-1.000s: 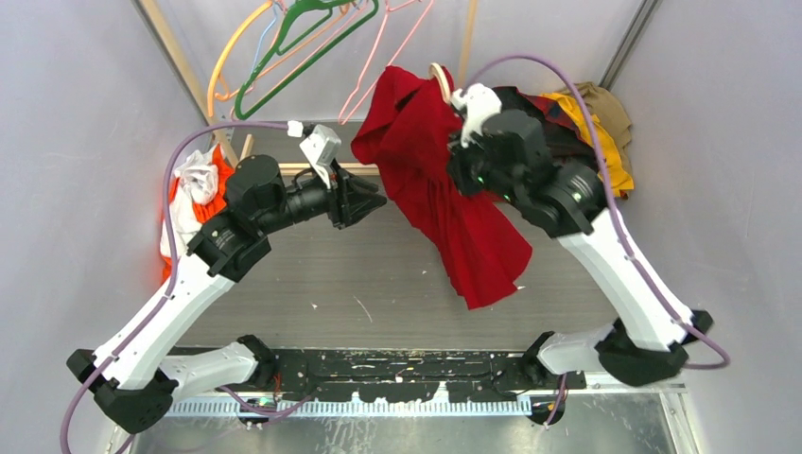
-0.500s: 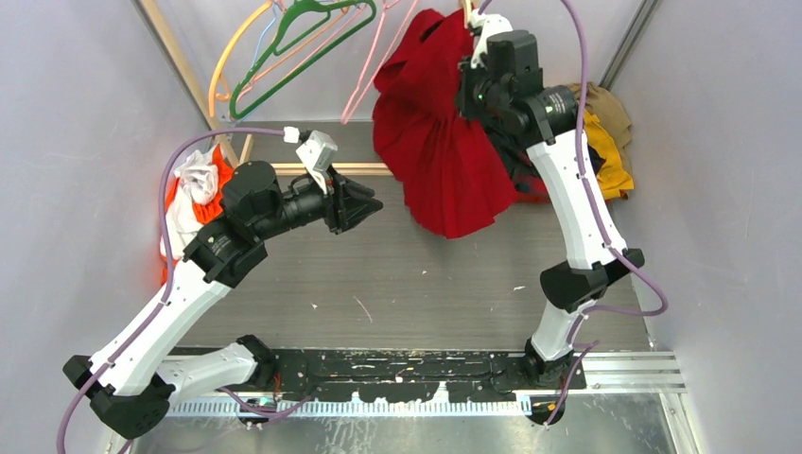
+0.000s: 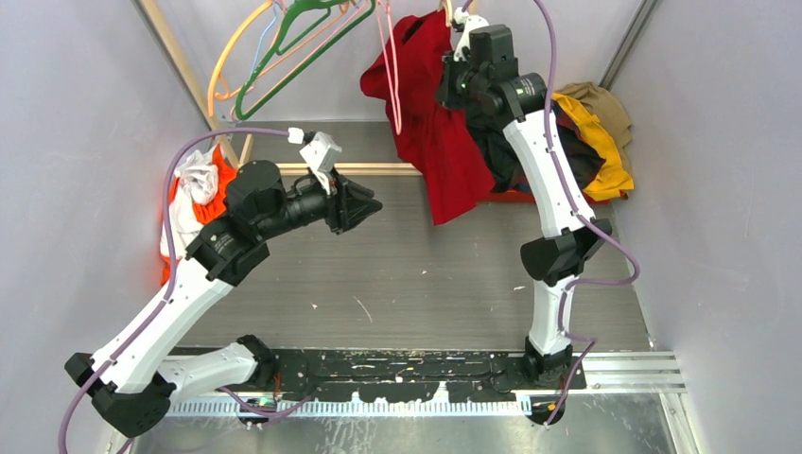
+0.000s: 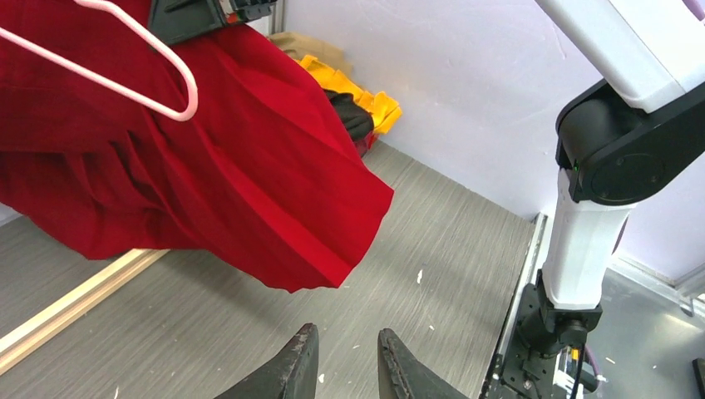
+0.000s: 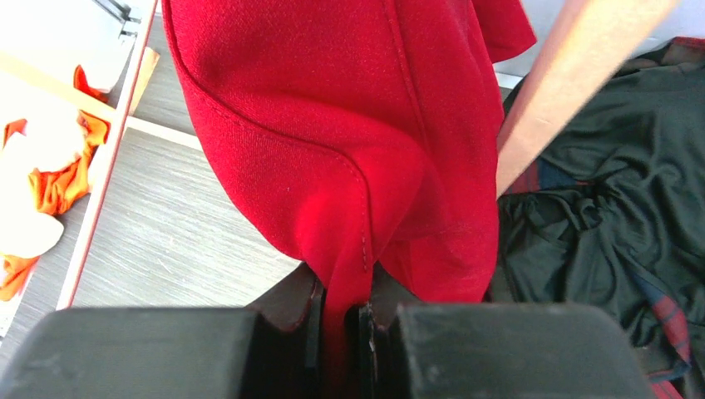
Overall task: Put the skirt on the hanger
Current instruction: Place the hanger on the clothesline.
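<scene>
The right hand [image 5: 341, 320] pinches the red skirt [image 3: 437, 151], which hangs high at the far side; the left hand [image 4: 347, 366], narrowly parted and empty, hovers over the counter [image 3: 397, 274].

Pale grey walls [image 3: 76, 142] close the space on the left, on the right and behind. The table [image 3: 416, 274] has a grey wood-grain surface with some small white specks [image 3: 362, 308]. A light wooden strip [image 3: 388, 169] lies across its far part. A metal rail [image 3: 634, 364] runs along the near edge. The light is soft and even.

A green hanger [image 3: 305, 11] and pink hanger [image 4: 194, 90] hang above; yellow garment [image 3: 610, 163] lies right.
</scene>
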You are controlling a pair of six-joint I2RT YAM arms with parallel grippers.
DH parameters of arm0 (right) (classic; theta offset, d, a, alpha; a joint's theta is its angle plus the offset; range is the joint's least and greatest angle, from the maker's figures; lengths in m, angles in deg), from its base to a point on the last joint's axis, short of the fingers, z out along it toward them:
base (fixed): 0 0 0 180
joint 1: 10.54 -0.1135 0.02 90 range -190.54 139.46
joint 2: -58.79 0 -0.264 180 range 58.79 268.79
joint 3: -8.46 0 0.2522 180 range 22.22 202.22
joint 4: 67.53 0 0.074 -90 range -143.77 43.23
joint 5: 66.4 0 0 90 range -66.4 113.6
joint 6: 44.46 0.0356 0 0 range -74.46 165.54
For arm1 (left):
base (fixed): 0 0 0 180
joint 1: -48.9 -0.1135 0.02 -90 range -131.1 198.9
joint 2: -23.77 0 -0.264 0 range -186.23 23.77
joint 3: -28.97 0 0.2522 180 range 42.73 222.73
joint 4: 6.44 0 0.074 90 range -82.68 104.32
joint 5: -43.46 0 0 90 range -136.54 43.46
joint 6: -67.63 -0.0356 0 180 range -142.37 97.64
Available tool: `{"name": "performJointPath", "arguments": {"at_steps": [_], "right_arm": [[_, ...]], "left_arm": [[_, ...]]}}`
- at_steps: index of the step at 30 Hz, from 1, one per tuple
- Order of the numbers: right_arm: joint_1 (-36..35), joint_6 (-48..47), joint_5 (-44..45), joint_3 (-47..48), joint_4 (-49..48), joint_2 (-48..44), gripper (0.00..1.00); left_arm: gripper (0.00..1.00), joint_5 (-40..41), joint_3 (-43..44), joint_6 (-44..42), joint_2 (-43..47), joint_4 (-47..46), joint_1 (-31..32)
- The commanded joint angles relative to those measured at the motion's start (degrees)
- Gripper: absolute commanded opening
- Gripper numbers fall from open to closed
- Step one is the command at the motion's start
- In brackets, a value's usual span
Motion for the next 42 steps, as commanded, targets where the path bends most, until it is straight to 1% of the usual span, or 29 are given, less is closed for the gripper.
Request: {"name": "performJointPath", "arguments": {"at_steps": [1, 10, 14, 24, 27, 32, 38, 42], "right_arm": [[-0.1, 2.4, -1.5, 1.8, -15.1, -1.5, 0.01], [-0.1, 8.7, 0.0, 0.9, -27.1, 0.3, 0.01], [-0.1, 10.8, 0.3, 3.0, -29.5, 2.1, 0.01], [0.0, 14.9, -0.3, 2.8, -37.6, 3.4, 0.01], [-0.1, 17.4, -1.1, 2.2, -41.0, 3.3, 0.01], [-0.1, 23.5, -2.6, -4.8, -50.3, 1.0, 0.01], [-1.6, 25.9, 0.3, -6.6, -53.5, 0.1, 0.01], [-1.9, 29.1, 4.3, -4.0, -53.2, 1.5, 0.01]], "left_arm": [[0.32, 1.1, 1.4, -2.2, -0.6, 0.0, -0.1], [0.31, 1.3, 3.5, -3.8, -1.7, 2.7, -0.4], [0.31, 0.7, 4.2, -3.8, -2.2, 2.8, -0.5], [0.30, -0.6, 4.9, -3.2, -3.0, 2.8, -0.5], [0.30, -0.9, 5.0, -2.9, -3.3, 2.7, -0.6], [0.29, -1.2, 4.8, -2.6, -3.4, 2.2, -0.5], [0.29, -2.0, 5.1, -2.0, -3.7, 1.8, -0.6], [0.29, -2.4, 5.9, -1.7, -3.9, 2.2, -0.5]]}}
